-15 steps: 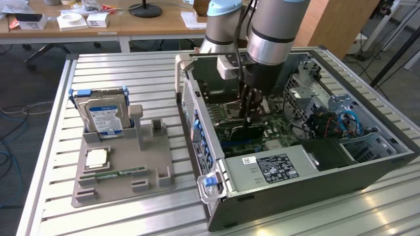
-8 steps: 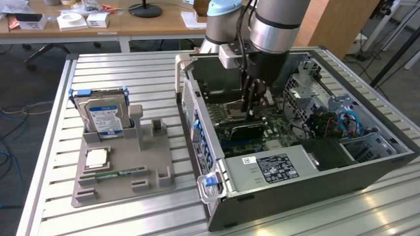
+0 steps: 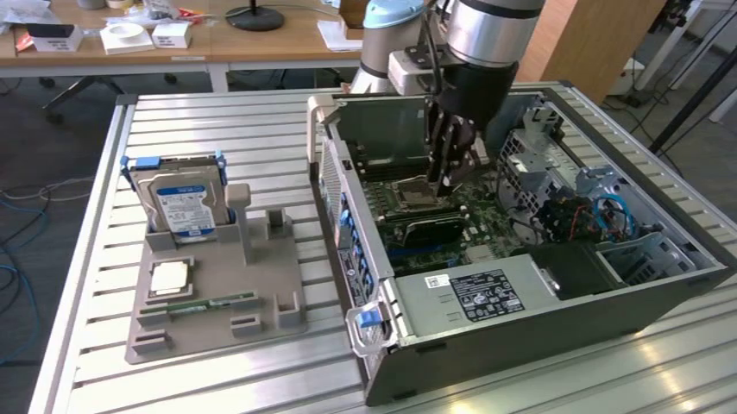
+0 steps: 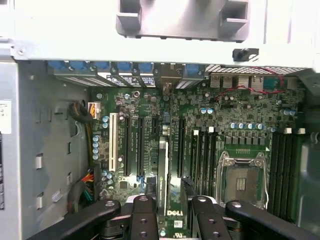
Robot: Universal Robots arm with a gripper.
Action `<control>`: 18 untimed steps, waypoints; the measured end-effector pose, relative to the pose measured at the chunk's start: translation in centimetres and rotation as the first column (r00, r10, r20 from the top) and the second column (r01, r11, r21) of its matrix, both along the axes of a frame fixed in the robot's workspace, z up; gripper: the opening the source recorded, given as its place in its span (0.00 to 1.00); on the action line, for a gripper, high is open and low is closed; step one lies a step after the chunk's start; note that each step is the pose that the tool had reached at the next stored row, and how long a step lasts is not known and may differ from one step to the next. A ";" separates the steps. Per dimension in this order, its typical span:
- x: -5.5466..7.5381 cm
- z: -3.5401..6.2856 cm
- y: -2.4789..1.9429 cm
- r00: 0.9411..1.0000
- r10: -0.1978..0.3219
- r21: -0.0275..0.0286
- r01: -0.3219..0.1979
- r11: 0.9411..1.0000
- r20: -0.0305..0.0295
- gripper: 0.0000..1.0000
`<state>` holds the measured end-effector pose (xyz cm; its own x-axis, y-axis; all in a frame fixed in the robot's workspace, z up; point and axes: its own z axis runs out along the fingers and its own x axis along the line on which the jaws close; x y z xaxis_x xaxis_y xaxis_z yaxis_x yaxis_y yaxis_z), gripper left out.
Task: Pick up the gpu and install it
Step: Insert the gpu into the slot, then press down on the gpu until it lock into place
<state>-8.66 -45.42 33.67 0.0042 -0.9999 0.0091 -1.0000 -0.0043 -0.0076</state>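
Observation:
The gpu [image 3: 429, 229], a thin black card, stands on edge on the motherboard [image 3: 484, 226] inside the open computer case [image 3: 553, 332]. In the wrist view the gpu [image 4: 163, 170] shows edge-on in an expansion slot, with a Dell label near its close end. My gripper [image 3: 447, 179] hangs inside the case a little above the card. Its black fingers [image 4: 145, 220] stand apart on either side of the card's line, and I see nothing clamped between them. My gripper [image 4: 172, 222] is open.
An empty CPU socket [image 4: 242, 182] and memory slots lie beside the card. A power supply [image 3: 478, 295] fills the case's near end, with drive cages and cables at the exterior view's right. A grey holder [image 3: 213, 323] carries a hard drive [image 3: 181, 205], a chip and a memory stick.

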 end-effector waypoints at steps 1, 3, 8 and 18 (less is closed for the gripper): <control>0.0 0.19 0.00 1.000 0.000 0.000 0.000 1.000 0.000 0.33; 0.0 0.21 0.00 1.000 0.000 0.000 0.000 1.000 0.000 0.33; 0.0 0.21 0.00 1.000 0.000 0.000 0.000 1.000 0.000 0.33; 0.0 0.21 0.00 1.000 0.000 0.000 0.000 1.000 0.000 0.25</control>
<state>-8.66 -45.42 33.89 0.0043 -1.0000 0.0090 -1.0000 -0.0043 -0.0079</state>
